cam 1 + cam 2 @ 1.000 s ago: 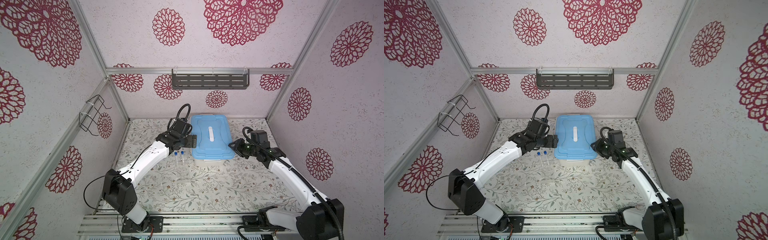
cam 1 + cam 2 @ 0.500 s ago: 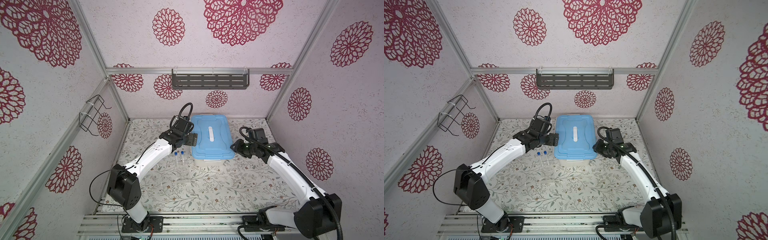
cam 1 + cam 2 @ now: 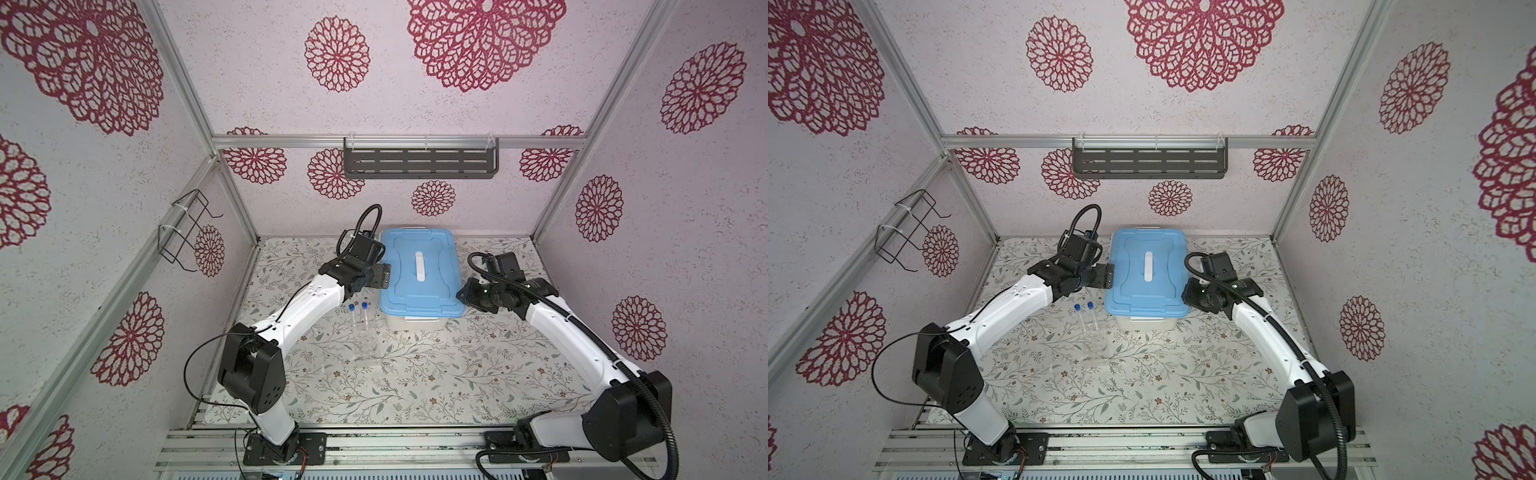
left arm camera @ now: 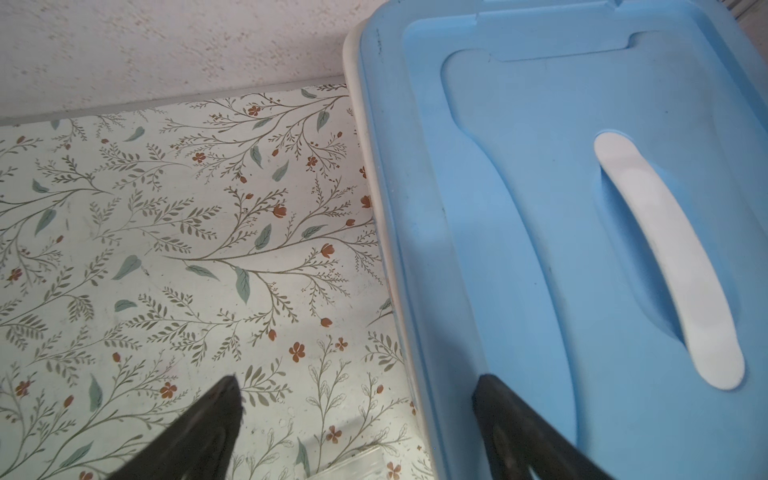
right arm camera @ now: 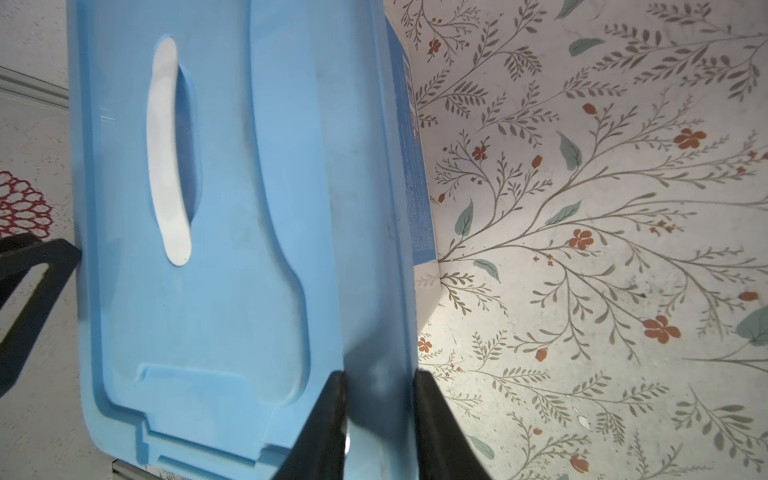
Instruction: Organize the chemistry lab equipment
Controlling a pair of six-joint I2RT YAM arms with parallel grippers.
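The right gripper (image 5: 379, 376) has drawn its jaws in over the last second. It now pinches the right rim of the flat blue plastic lid (image 3: 401, 286), one finger on top and the other outside the edge. Across the large white plastic tub (image 3: 413, 325), the left gripper (image 4: 357, 386) has edged a little farther back. It hangs released, jaws wide, straddling the lid's left rim without biting. So one side is caught and the other is not. It looks like the setup for a two-sided lift of the lid, which would open the tub for stowing. The two slim clear tubes with blue caps (image 3: 365, 320) have not moved. They stand upright in the clear plastic tube stand (image 3: 369, 353) on the floral worktop (image 3: 478, 374), just near-left of the tub.
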